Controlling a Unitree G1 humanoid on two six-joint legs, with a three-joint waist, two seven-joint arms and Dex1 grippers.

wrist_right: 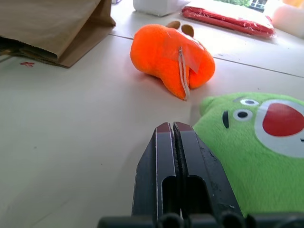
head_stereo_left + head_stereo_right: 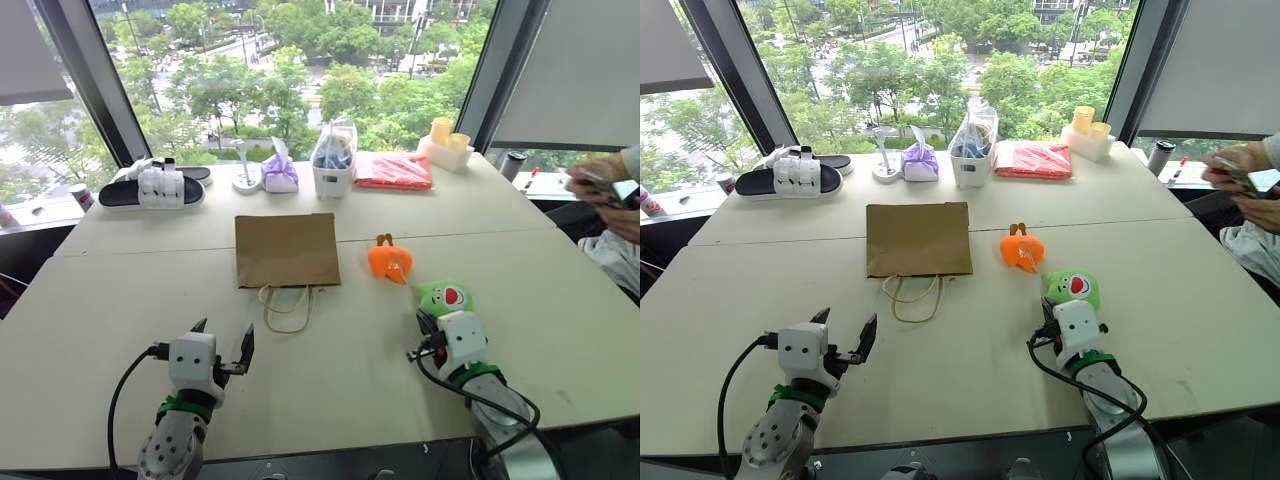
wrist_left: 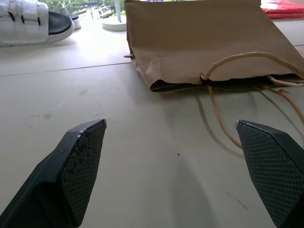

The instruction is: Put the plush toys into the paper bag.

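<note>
With my right gripper (image 1: 173, 127) pinched shut on nothing beside the green toy (image 1: 256, 142) and my left gripper (image 3: 173, 137) wide open and empty, I worry the flat paper bag (image 2: 287, 249) just slides when a toy is pushed in.

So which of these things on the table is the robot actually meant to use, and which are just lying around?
For the job:
- orange plush toy
- green plush toy
- brown paper bag, lying flat

Just lying about:
- black and white sandals
- purple tied pouch
- clear bag of blue items
- red packet
- yellow cups
</note>
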